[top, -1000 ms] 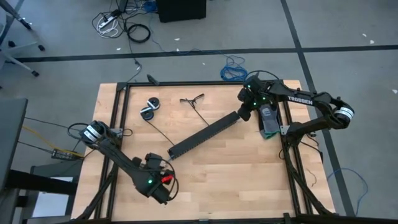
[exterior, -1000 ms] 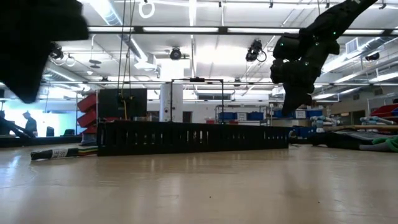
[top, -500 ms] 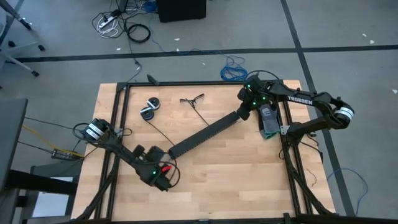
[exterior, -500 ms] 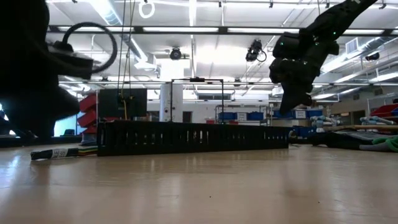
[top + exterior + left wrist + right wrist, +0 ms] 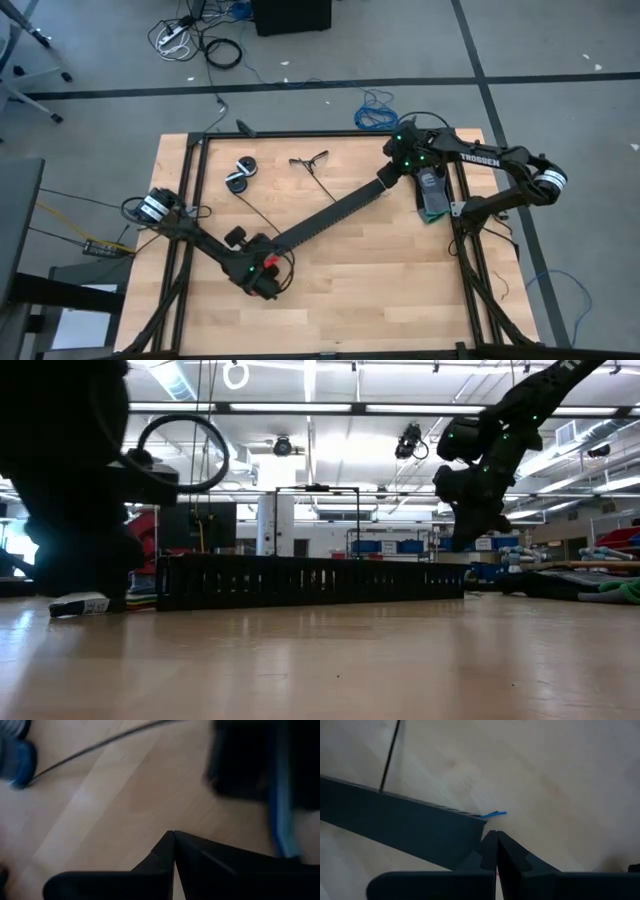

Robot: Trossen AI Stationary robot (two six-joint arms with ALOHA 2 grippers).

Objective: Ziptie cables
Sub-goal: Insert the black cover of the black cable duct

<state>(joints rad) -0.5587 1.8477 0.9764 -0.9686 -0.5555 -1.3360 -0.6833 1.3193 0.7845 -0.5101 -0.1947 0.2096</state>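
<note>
Left gripper: the left gripper (image 5: 263, 283) sits low over the table (image 5: 380, 290) toward its near-left corner, fingers pressed together with nothing between them, as its wrist view (image 5: 173, 851) shows.
Near end of strip: the long black perforated strip (image 5: 325, 216) begins just beside the left arm and runs diagonally across the middle of the table toward the far-right corner.
Zip tie: a thin black zip tie (image 5: 252, 212) lies flat on the wood from the small rolls toward the near end of the strip.
Right gripper: the right gripper (image 5: 386, 177) is at the far end of the strip, fingers closed on nothing, tips (image 5: 495, 851) just beside the strip's end corner.
Blue scrap: a small blue bit (image 5: 494, 814) lies on the wood at that corner.
Rolls: two small black and white rolls (image 5: 241, 173) lie near the far-left corner.
Cables: the wire bundle is on the table at the near end of the strip.
</note>
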